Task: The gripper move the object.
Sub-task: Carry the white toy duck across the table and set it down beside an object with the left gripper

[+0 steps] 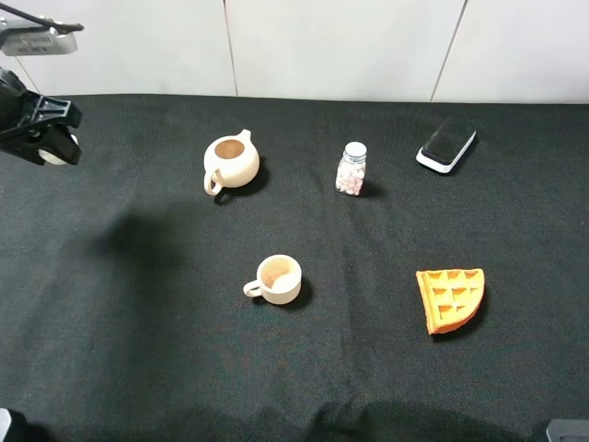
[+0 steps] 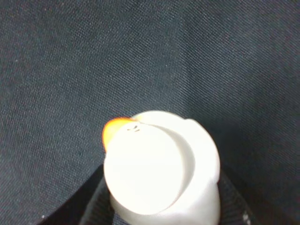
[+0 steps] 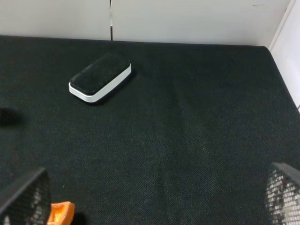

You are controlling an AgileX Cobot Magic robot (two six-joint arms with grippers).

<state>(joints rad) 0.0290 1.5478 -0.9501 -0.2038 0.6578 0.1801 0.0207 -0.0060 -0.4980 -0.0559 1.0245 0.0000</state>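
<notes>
My left gripper (image 1: 46,138) hangs above the table's far left edge and is shut on a white thing with an orange part, which shows as a small white bit under the black fingers. In the left wrist view the white thing fills the lower middle, with a dark finger (image 2: 93,208) on each side and black cloth below. The open-topped cream teapot (image 1: 230,161) stands well to the right of it. My right gripper (image 3: 150,201) is open and empty, its mesh fingers (image 3: 23,197) wide apart. It barely shows at the exterior view's bottom right corner (image 1: 566,431).
On the black cloth (image 1: 138,304) stand a cream handled cup (image 1: 276,279), a small jar of pink-white pieces (image 1: 352,169), an orange waffle wedge (image 1: 451,299) and a black-and-white eraser-like block (image 1: 447,145), which also shows in the right wrist view (image 3: 100,77). A white wall runs along the back.
</notes>
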